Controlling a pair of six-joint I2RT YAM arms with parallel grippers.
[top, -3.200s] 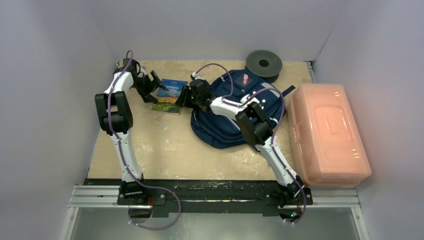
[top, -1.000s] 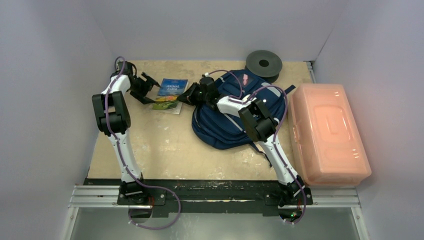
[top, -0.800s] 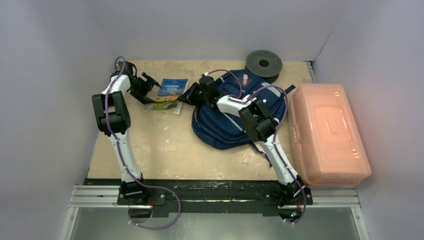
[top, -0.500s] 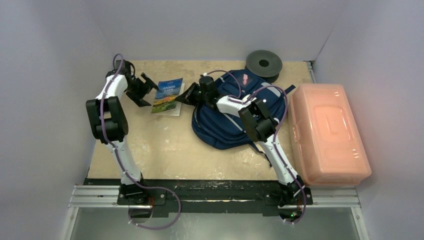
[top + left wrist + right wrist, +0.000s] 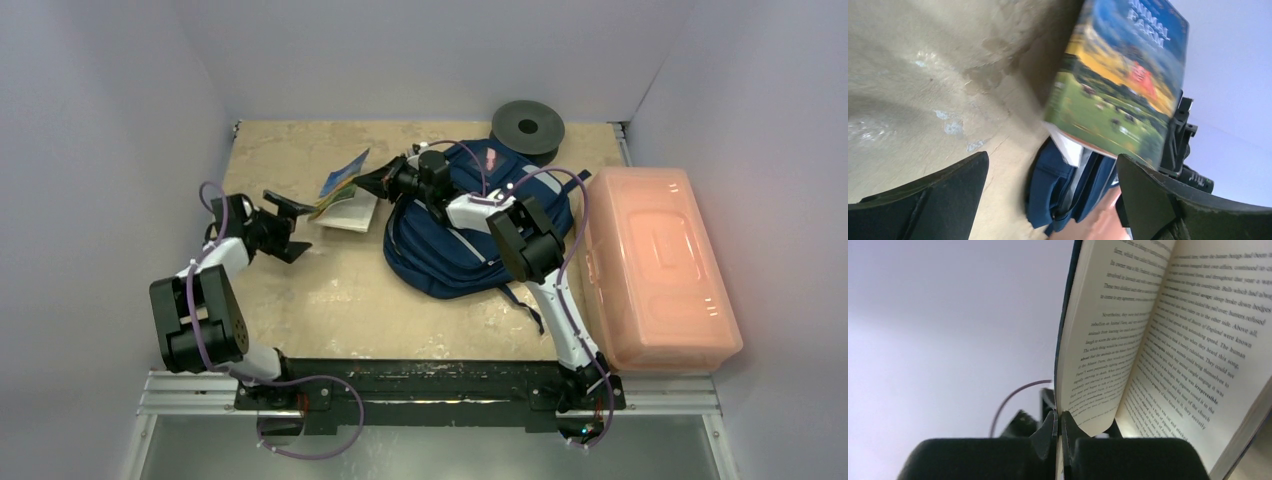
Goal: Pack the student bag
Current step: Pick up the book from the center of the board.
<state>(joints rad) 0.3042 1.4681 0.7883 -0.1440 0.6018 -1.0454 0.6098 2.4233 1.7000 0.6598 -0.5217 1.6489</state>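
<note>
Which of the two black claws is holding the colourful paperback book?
The right gripper, clamped on the paperback book's cover; the left gripper is open, empty.

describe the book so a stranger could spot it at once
Find the navy student bag in the middle of the table; just left of it is a paperback book, hanging open with the right gripper pinching its cover. That cover shows blue sky over green fields, titled Animal Farm, the only printed thing there.

Student bag (image 5: 430,262) partly behind right arm (image 5: 520,240)
</note>
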